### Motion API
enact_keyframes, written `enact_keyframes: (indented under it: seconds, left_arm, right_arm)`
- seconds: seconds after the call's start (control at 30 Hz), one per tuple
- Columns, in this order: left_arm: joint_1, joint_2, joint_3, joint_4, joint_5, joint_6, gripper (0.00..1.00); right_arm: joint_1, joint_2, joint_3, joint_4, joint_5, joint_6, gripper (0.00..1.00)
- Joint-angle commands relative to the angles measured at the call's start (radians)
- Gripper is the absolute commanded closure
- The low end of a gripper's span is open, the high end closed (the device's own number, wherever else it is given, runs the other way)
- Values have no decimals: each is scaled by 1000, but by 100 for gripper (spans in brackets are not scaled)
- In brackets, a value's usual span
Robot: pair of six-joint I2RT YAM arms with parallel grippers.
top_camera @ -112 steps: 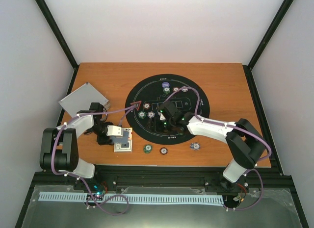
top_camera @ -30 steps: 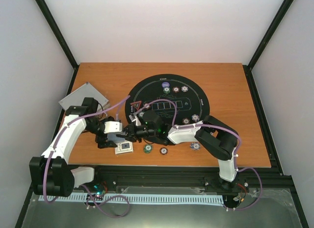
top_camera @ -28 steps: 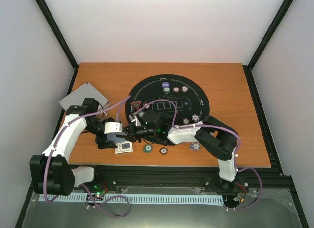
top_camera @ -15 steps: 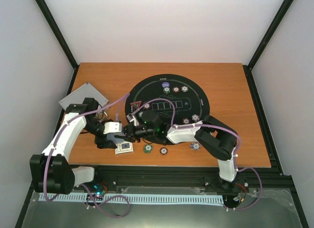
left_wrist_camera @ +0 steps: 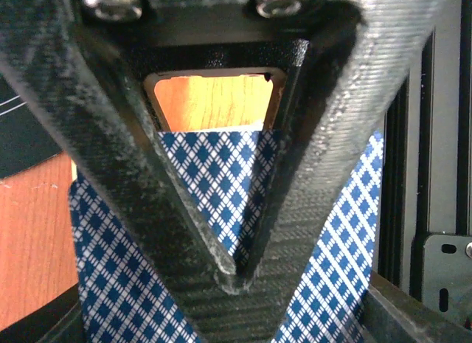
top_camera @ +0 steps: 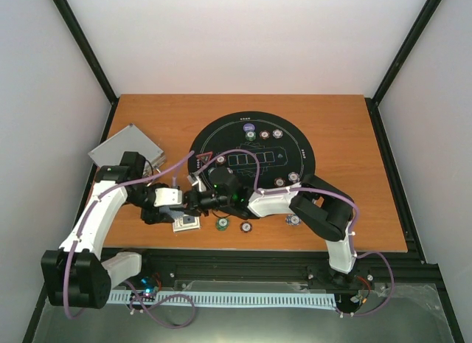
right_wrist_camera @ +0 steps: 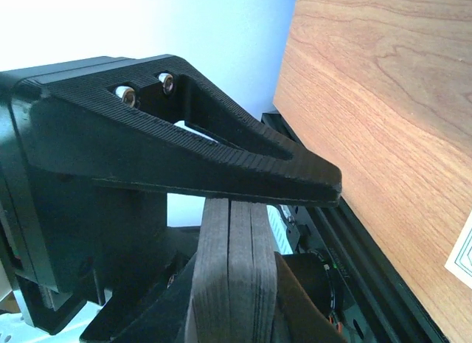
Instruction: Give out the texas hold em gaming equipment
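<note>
Now, table (top_camera: pixel 332 114): wooden, round black mat (top_camera: pixel 299 147) on it.
Right gripper (top_camera: pixel 196 199): clamped on a deck of cards (right_wrist_camera: pixel 232 276), by the mat's left edge.
Left gripper (left_wrist_camera: pixel 232 273): tips apart over a blue-diamond card back (left_wrist_camera: pixel 214 173); grip unclear.

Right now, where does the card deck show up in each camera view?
Top: not distinguishable, hidden where the left gripper and right gripper meet, left of the black mat.
Left wrist: card deck, blue diamond back filling the lower frame behind the fingers.
Right wrist: card deck edge-on, bottom centre, clamped in the right gripper.
Shared landmark: wooden tabletop.
</note>
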Motion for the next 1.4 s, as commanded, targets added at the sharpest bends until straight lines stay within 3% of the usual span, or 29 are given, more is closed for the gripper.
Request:
enact_keyframes:
  seconds: [0.0,0.47,0.87,0.93,1.0,1.1,1.37]
  left_arm:
    - [-7,-50,21,-8,45,29,46]
    - [-7,18,160,-147,96,-33,54]
    - [-7,2,164,-165,105,-53,92]
    - [-7,-1,149,-151,97,-55,99]
    - [-7,-6,132,-137,85,-59,99]
    - [-7,-13,107,-123,64,-59,99]
    - [-6,-6,85,-119,27,-55,99]
  right_arm:
    - [-5,31,8,-166,82,-36,97]
    - [-23,39,14,-423,155,-191,97]
    - [-36,19,-13,-438,169,-204,96]
    - [-36,13,-13,-391,138,-190,90]
    - [-36,2,-2,-374,116,-179,84]
    - [-36,-19,7,-354,93,-165,65]
    - [-38,-60,-1,-346,73,-163,52]
